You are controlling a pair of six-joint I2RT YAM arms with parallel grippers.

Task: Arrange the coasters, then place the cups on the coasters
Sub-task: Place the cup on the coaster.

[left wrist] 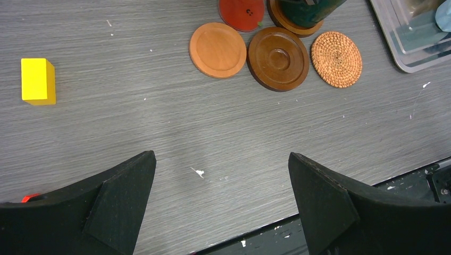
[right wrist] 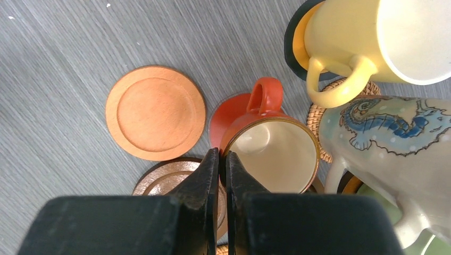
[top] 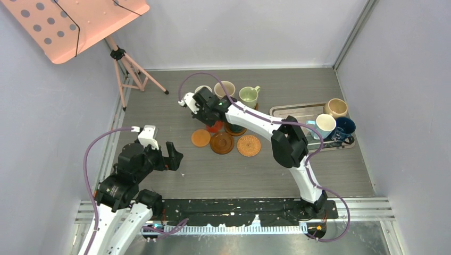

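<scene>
Small orange-red cup (right wrist: 268, 154) at the red coaster (right wrist: 228, 114), rim apparently pinched between the right fingers (right wrist: 215, 164), nearly pressed together. Cannot tell whether seated on the disc or hanging just above it, with much of that disc bare in the left wrist view. Around it, cups already on coasters: yellow cup (right wrist: 351, 37) on the black-and-orange coaster (right wrist: 293, 32), pale cup with blue pattern (right wrist: 383, 133) over a wicker coaster (right wrist: 315, 119), dark green cup (left wrist: 306, 9) on a brown coaster (left wrist: 287, 25). Pale green cup (top: 249, 96) at the back, coaster under it too hidden to confirm. In front, a row of three bare discs, touching or nearly so: orange-tan coaster (left wrist: 218, 49), dark brown ringed coaster (left wrist: 278, 58), second wicker coaster (left wrist: 336, 58). Further right, metal tray (top: 298, 112) with three cups not yet moved: beige cup (top: 336, 108), white-blue cup (top: 325, 126), navy cup (top: 344, 129). Judged past halfway: arranging apparently done, three bare discs for three cups in the tray, plus the orange-red one to settle. Left fingers (left wrist: 127, 180) spread wide, holding nothing, over bare worktop (left wrist: 159, 122), well apart from the cluster. Yellow block (left wrist: 38, 81) off to one side, no part in the job.
</scene>
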